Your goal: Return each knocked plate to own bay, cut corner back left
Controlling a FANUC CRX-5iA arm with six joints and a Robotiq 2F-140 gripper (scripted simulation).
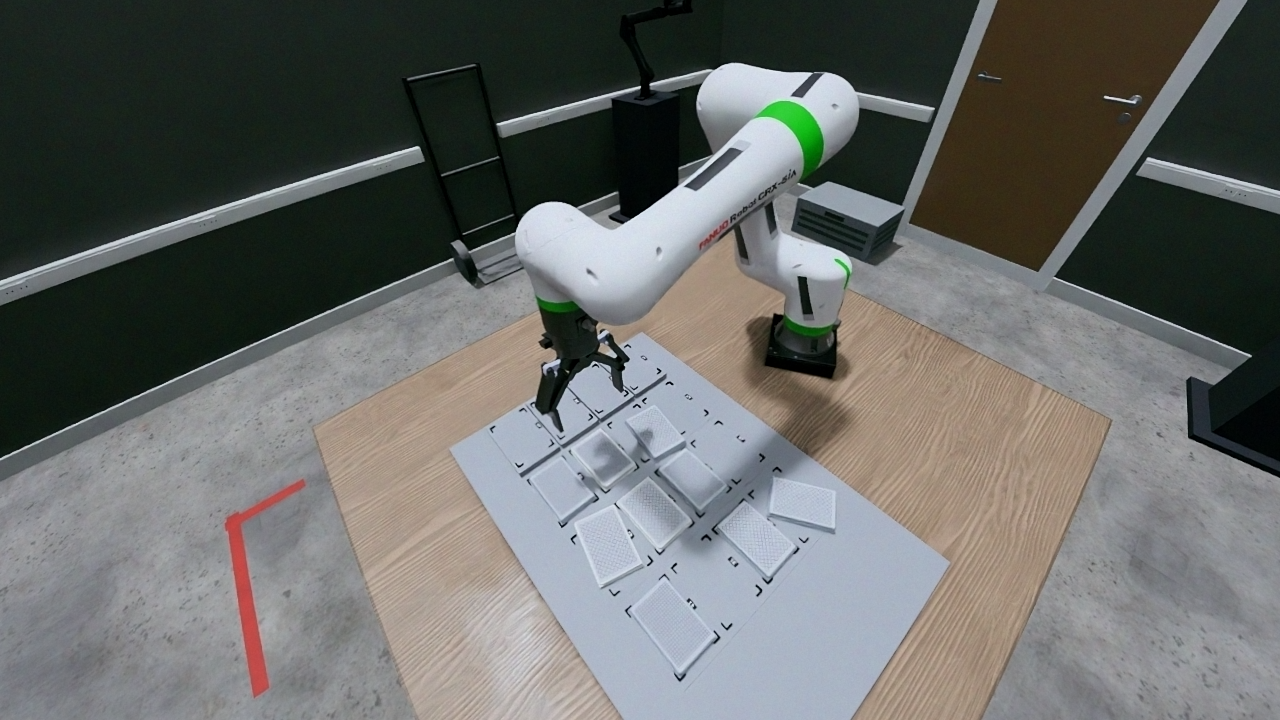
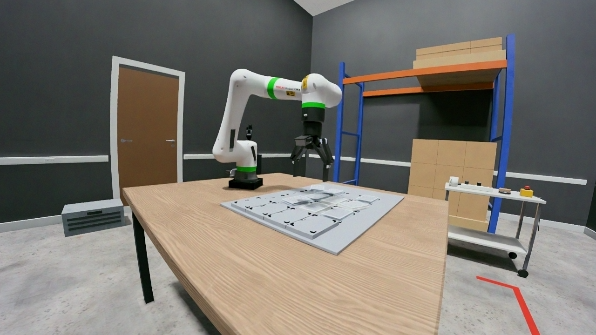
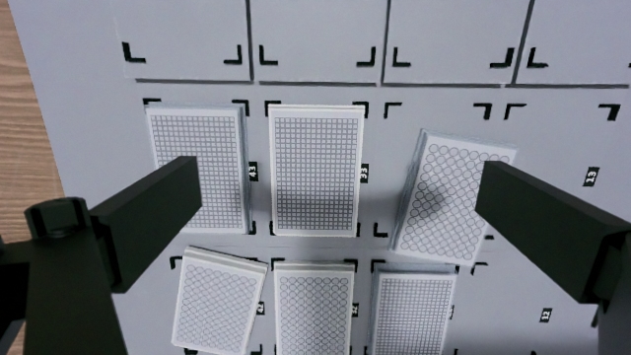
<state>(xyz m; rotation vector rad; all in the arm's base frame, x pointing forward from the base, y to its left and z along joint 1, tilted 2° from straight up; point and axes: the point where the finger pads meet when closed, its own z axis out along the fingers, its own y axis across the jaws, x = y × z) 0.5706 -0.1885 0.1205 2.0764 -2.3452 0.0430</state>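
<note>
My gripper (image 1: 586, 394) (image 2: 312, 160) (image 3: 338, 183) is open and empty. It hangs above the grey deck (image 1: 805, 626) (image 2: 354, 233) (image 3: 84, 123), over bays 33 and 23. A 96-well plate (image 1: 656, 431) (image 3: 451, 197) lies askew at bay 23, under my right finger in the wrist view. A second 96-well plate (image 1: 608, 544) (image 3: 217, 301) lies turned at bay 42. A third 96-well plate (image 1: 802, 503) lies turned, off bay 11, towards the deck's edge; the wrist view does not show it.
Sealed plates sit square in bays 43, 33 (image 3: 315, 148), 32 (image 3: 313, 311), 22 (image 3: 411, 316), 21 (image 1: 756, 537) and 41 (image 1: 671, 624). The raised column 4 bays (image 3: 315, 39) are empty. The deck lies on a wooden table (image 1: 939, 429). A rack and a cart (image 2: 491, 195) stand beyond.
</note>
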